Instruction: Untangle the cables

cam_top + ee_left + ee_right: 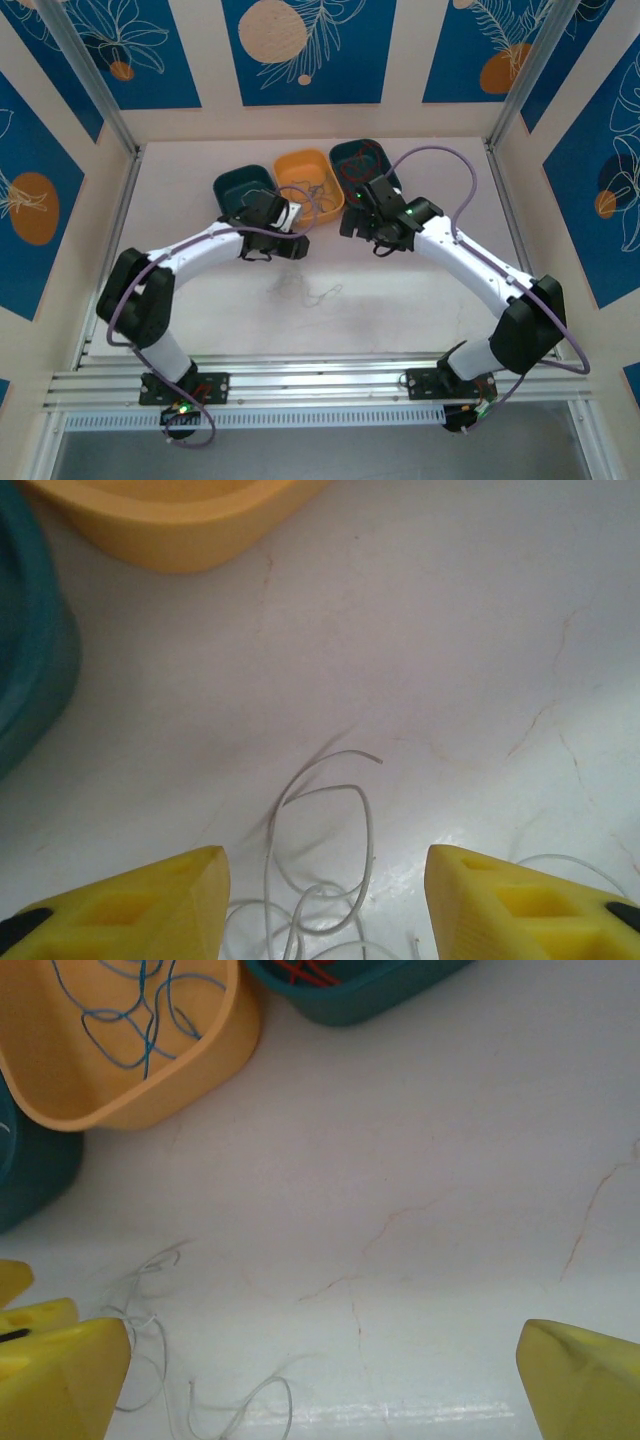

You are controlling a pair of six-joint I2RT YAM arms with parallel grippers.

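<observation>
Two end effectors (325, 875) (322, 1350), three trays (240, 168) (300, 154) (340, 148)

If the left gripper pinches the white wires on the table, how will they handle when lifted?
The white wires look hair-thin and lie in loose curls, so they will probably lift almost weightless and dangle limply. Their loops overlap inside the left gripper, so several may rise together. Strands this fine might slip from the grip.
</observation>
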